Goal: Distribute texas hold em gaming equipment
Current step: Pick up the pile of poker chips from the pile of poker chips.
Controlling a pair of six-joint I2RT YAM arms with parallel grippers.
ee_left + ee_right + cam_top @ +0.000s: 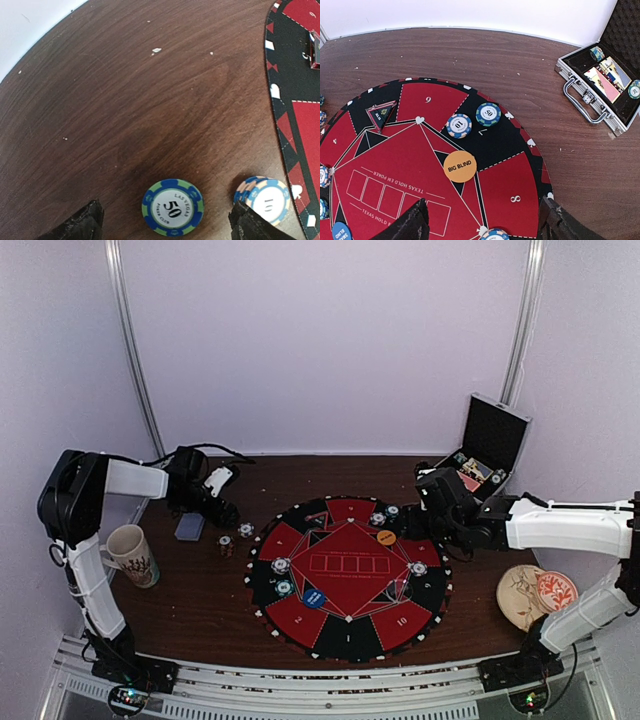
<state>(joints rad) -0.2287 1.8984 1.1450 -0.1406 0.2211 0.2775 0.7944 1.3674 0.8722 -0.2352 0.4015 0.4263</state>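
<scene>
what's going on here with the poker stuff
Poker gear is being set out on a round hold'em mat. The left gripper hangs open over the table left of the mat, a green 50 chip lying between its fingers and a small 10 stack beside one. The right gripper is open and empty above the mat's far side, over the Big Blind disc. The case stands open at far right.

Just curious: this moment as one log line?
left pincer: open, 50 chip between fingertips | right pincer: open, empty, above poker mat
</scene>
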